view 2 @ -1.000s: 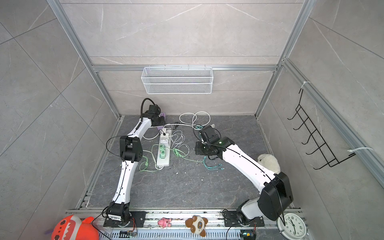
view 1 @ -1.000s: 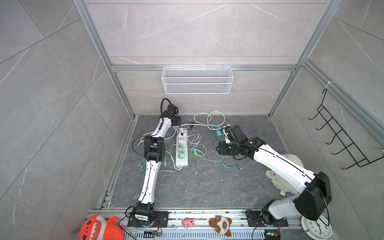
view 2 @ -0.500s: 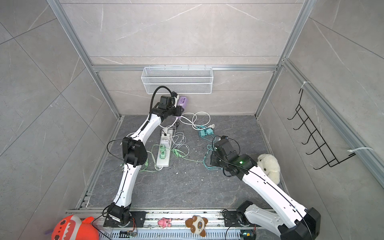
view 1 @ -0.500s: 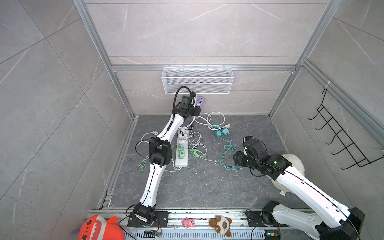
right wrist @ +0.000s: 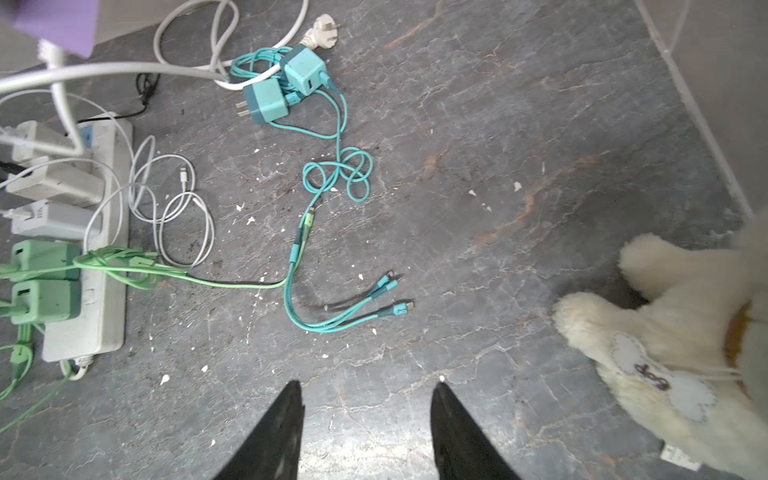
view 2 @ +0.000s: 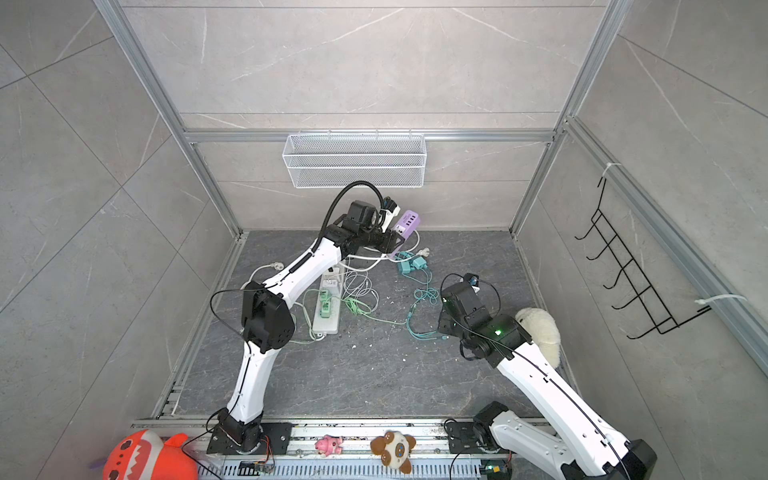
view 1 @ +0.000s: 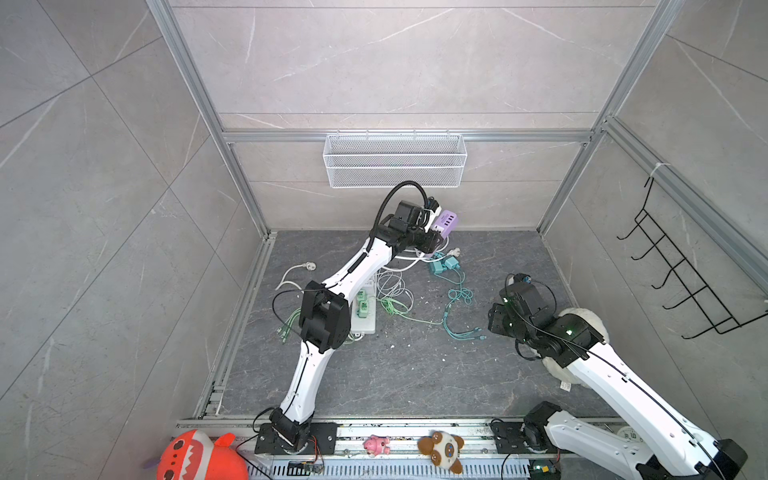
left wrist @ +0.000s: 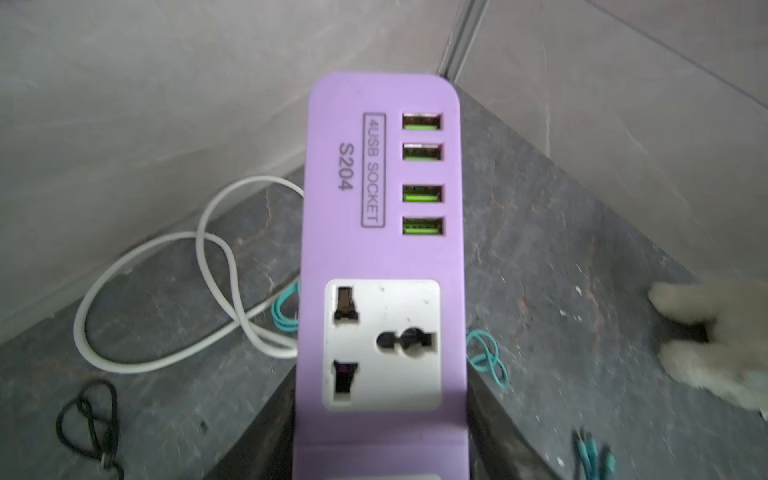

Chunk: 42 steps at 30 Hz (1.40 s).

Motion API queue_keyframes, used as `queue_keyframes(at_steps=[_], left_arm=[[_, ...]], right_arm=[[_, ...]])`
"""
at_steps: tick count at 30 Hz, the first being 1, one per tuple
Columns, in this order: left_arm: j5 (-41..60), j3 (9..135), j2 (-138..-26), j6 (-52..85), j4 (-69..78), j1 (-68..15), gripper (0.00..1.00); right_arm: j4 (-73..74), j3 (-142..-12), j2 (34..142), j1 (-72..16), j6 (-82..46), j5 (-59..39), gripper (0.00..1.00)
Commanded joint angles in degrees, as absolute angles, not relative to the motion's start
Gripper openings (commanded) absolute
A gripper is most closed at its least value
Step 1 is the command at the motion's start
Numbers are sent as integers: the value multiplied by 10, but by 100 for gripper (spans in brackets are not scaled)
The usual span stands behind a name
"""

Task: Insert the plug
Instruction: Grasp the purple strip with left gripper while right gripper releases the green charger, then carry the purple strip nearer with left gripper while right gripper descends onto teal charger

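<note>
Left wrist view: socket (left wrist: 380,257) is gripped by left end effector (view 1: 430,241); right end effector (right wrist: 365,386), half-open and empty, should be squared on the plug (view 1: 437,268) at its 11 o'clock in a top view.

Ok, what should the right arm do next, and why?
Probably reach the right gripper toward the teal charger lying on the floor and grasp it. Its jaws stand open and empty over bare floor, while the left gripper holds the purple socket up with its outlet free; the charger's prongs show.
</note>
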State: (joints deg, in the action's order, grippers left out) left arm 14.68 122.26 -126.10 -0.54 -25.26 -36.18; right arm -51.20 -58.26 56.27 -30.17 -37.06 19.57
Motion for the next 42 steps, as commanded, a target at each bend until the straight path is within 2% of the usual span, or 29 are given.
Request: queue_keyframes(at_steps=[1, 5, 8, 14, 20, 27, 35, 42], left_arm=[[158, 1151, -1162, -39, -239, -387, 29], [157, 1024, -1095, -10, -217, -420, 28], [137, 955, -1072, 17, -206, -441, 28], [74, 937, -1106, 110, -273, -448, 26], [79, 898, -1135, 163, -259, -447, 26], [87, 852, -1139, 111, -268, -453, 20], [134, 754, -1062, -15, -265, -460, 19], [167, 735, -1024, -71, -295, -469, 18]], right_arm=[[-520, -617, 581, -282, -352, 229, 52], [-499, -659, 620, -246, -330, 223, 51], [-461, -687, 685, -206, -301, 157, 50], [-367, -743, 870, -173, -264, 16, 48], [-301, -820, 1019, -119, -276, -34, 51], [-345, -977, 1173, -97, -212, -104, 53], [-399, -1070, 1251, -95, -154, -141, 55], [-425, -1093, 1286, -95, -112, -163, 56]])
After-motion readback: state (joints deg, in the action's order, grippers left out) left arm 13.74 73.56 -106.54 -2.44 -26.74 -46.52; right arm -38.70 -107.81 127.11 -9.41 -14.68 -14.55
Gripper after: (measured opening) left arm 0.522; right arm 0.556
